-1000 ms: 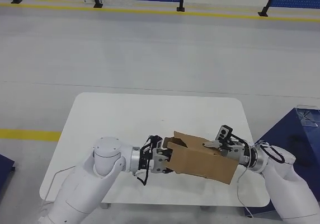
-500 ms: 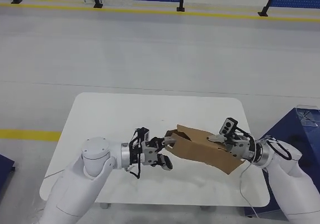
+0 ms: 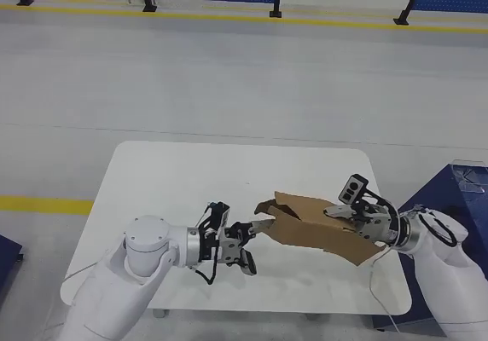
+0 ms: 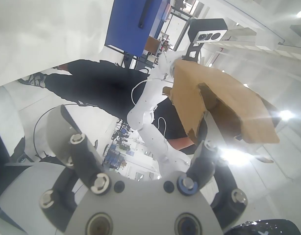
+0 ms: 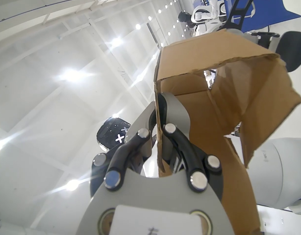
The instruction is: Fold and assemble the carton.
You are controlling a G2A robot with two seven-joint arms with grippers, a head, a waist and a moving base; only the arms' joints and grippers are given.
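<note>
Carton of brown corrugated cardboard (image 3: 316, 228), a half-formed open tube with loose end flaps, hangs slantwise between our two grippers, over the white rounded table (image 3: 184, 170). We cannot tell whether its lower edge touches the tabletop.

Our right gripper (image 3: 352, 215) pinches one side wall at the end of the carton nearest to it. In the right wrist view, this gripper (image 5: 157, 116) has one finger inside the box and the other outside, both pressed onto the raw cardboard edge between them. Beyond those fingers the carton (image 5: 214, 59) opens out as a hollow sleeve. One flap is folded partway across the far opening, and a side panel swings loose on the side away from the pinch.

Our left gripper (image 3: 257, 245) sits just past the carton's opposite, open end, with its fingers spread wide and nothing between them. In the left wrist view, one finger (image 4: 210, 133) of this gripper (image 4: 133, 121) reaches up to the torn-looking edge of a flap on the carton (image 4: 221, 99). The other finger stands well apart from the cardboard. We cannot tell whether the near fingertip actually touches the flap or only rests just beside it.
</note>
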